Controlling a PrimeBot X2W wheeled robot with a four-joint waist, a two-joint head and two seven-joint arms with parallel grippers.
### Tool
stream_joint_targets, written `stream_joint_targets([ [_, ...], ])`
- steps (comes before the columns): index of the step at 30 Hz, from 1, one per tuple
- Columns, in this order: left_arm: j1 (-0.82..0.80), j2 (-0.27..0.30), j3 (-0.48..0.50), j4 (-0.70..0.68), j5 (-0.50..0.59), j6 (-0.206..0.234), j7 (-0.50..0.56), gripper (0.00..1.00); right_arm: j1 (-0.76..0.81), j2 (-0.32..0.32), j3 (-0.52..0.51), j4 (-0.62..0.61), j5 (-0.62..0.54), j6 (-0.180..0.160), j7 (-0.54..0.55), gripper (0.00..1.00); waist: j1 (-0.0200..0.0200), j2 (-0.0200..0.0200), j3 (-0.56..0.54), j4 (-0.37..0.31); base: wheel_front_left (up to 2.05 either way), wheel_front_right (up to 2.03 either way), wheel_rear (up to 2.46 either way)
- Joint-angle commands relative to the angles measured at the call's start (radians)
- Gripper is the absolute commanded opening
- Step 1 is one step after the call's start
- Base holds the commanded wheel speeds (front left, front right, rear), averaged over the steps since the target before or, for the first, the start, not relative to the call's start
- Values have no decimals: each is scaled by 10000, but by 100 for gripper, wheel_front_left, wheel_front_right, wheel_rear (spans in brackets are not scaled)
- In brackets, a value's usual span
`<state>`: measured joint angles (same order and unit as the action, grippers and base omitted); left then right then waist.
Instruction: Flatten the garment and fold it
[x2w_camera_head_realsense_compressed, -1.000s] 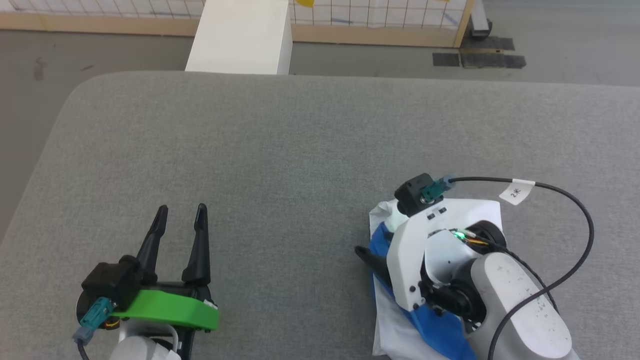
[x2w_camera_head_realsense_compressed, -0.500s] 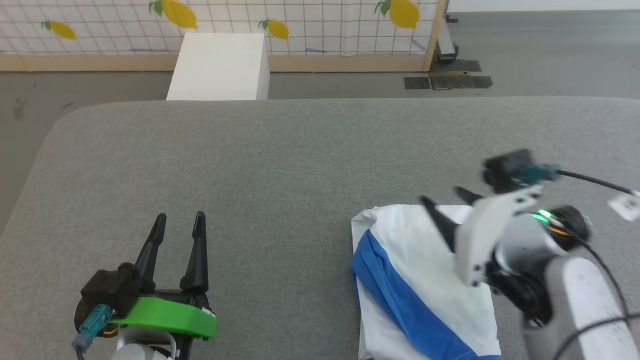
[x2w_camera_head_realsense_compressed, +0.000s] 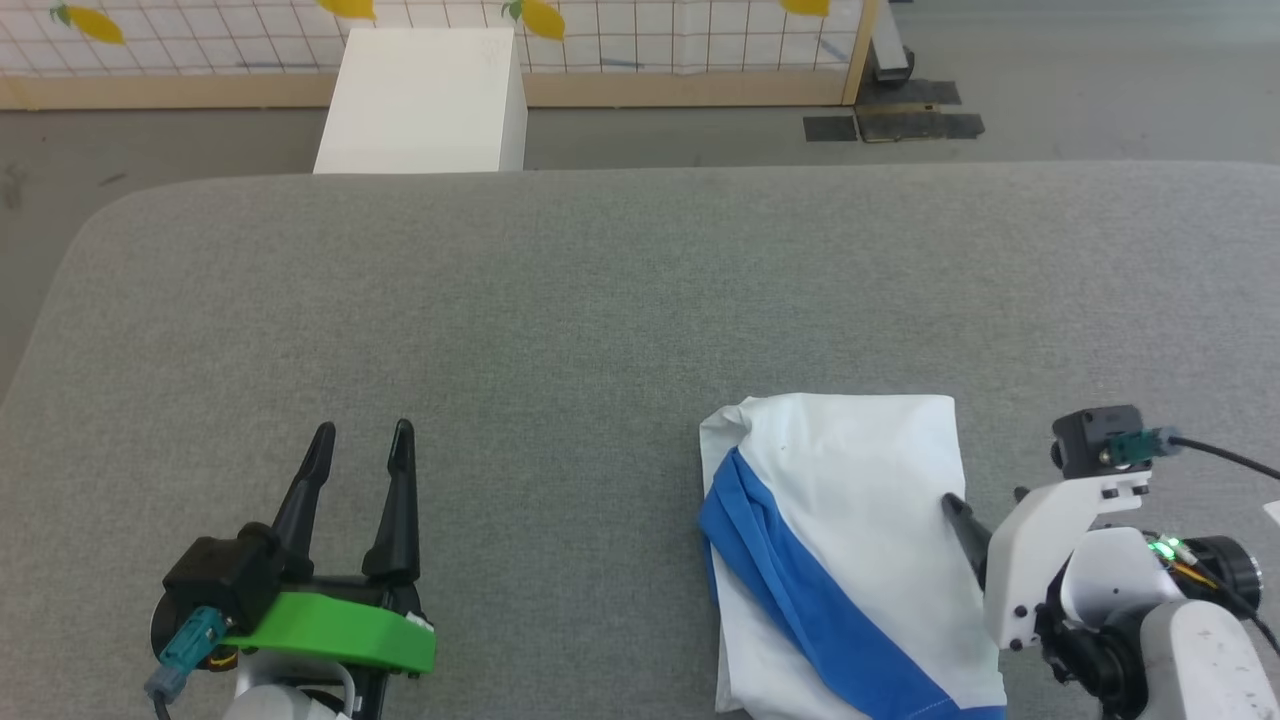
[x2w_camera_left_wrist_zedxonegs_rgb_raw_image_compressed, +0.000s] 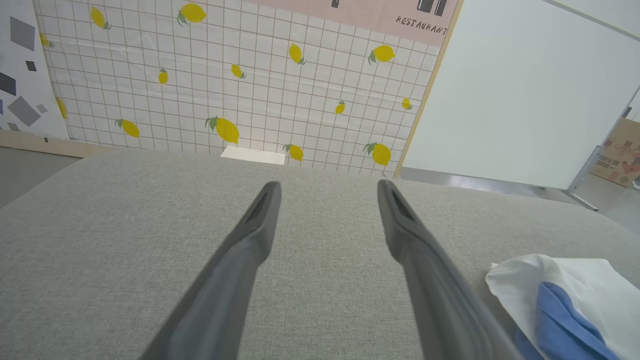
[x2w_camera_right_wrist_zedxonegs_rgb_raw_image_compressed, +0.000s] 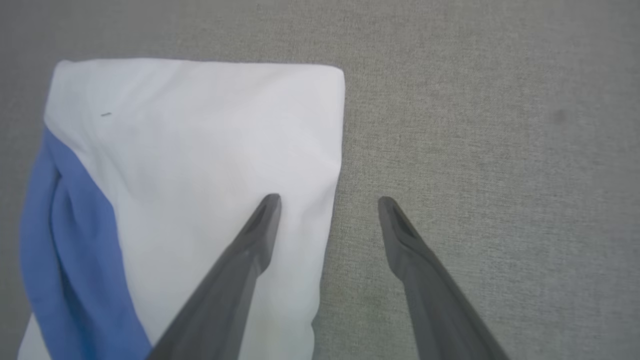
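Garment (x2w_camera_head_realsense_compressed: 850, 520) runs off the head view's bottom edge, near end unseen. Right gripper (x2w_camera_head_realsense_compressed: 984, 498): one finger (x2w_camera_head_realsense_compressed: 962, 520) shows, the other mostly tucked behind the white wrist (x2w_camera_head_realsense_compressed: 1040, 540). Dark speck (x2w_camera_right_wrist_zedxonegs_rgb_raw_image_compressed: 106, 114) on the white cloth, too small to read.

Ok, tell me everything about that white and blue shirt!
The shirt is soft white cloth, folded into a neat rectangle, with a rumpled royal-blue band slanting across its left side. It lies flat on the grey padded surface, toward the robot's right. The open right claw straddles its right edge; whether it touches is unclear.
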<state>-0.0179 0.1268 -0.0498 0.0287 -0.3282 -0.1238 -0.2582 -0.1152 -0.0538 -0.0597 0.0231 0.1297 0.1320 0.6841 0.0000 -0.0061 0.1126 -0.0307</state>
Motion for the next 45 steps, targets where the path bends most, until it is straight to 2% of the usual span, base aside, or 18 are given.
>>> stream_joint_targets([
  [1,-134,63,-23,1,8,-69,-36,100,112,32,82,184,158,-13,-98,100,0,61,153,79,0,0,0],
  [15,-446,43,-169,77,-59,-69,-36,100,-110,35,873,2301,417,-13,-167,100,0,61,638,335,0,0,0],
  [16,-468,35,-183,85,-65,-69,-36,100,-145,35,875,2403,435,-13,-123,47,0,61,659,340,0,0,0],
  [17,-488,30,-194,89,-69,-69,-36,100,-178,35,873,2456,436,-13,-120,10,0,61,674,345,0,0,0],
  [18,-509,24,-209,100,-76,-69,-36,100,-211,35,870,2519,438,-13,-114,0,0,61,674,351,0,0,0],
  [23,-554,11,-271,155,-83,-69,-36,100,-358,35,879,2523,428,-13,-49,0,0,61,602,336,0,0,0],
  [27,-518,12,-353,164,-86,-69,-36,100,-425,-82,1199,2075,205,-13,16,0,0,61,487,166,0,0,0],
  [31,-461,41,-363,95,-74,-69,-36,100,-423,-916,1836,1400,261,-13,393,0,0,61,527,-398,0,0,0],
  [35,-528,123,-406,26,-70,-69,-36,100,-512,-1988,2278,800,667,-13,911,0,0,61,855,-1309,0,0,0],
  [41,-790,356,-466,-21,-49,-69,-36,100,-866,-3260,2333,470,937,-13,1124,0,0,61,1556,-2651,0,0,0],
  [45,-1074,607,-443,-101,20,-65,-33,100,-1340,-3740,2100,712,1052,-13,884,0,0,61,2204,-3293,0,0,0],
])
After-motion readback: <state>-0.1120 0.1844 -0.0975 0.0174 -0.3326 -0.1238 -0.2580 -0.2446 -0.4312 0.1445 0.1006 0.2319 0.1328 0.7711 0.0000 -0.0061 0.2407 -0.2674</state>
